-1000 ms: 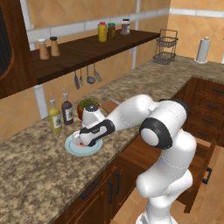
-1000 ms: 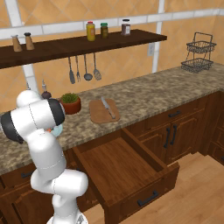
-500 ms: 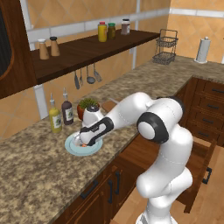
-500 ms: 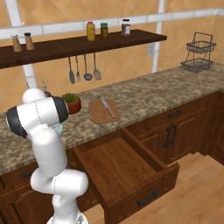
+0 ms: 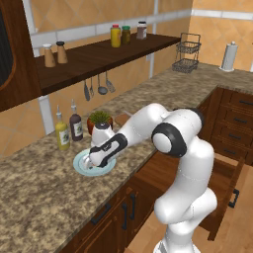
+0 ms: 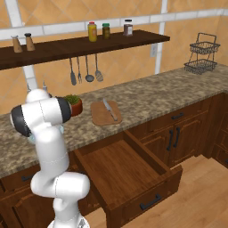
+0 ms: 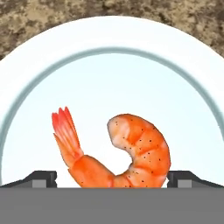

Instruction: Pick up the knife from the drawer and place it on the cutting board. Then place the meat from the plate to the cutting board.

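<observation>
Gripper (image 5: pixel 90 163) lowered onto the plate (image 5: pixel 81 170), a single pale blue round plate on the granite counter (image 5: pixel 34 207), just in front of two bottles (image 5: pixel 68 129) and one potted plant (image 5: pixel 100 118). In the hand view the two dark fingertips (image 7: pixel 41 178) stand apart, one at each lower corner, with the one piece of meat (image 7: pixel 118 153), a curled orange-red shrimp, lying on the plate (image 7: pixel 109 39) between them; whether the pads touch it cannot be told. The right base view shows one cutting board (image 6: pixel 100 116) on the counter (image 6: pixel 147 95), to the right of the plant (image 6: pixel 73 103), with one knife (image 6: pixel 109 109) lying on it, blade along the board's right half. Below the board, one drawer (image 6: pixel 129 176) stands pulled open, its lighter brown floor bare, black bar handle on the near front. On the wall shelf (image 6: pixel 84 44) stand five containers: two shakers (image 6: pixel 22 42) at the left and three jars (image 6: pixel 107 30) toward the right. Four utensils (image 6: pixel 84 71) hang under the shelf. One two-tier wire basket (image 6: pixel 201 55) sits at the far right of the counter, and the left base view shows one paper towel roll (image 5: pixel 229 56) beyond it.
</observation>
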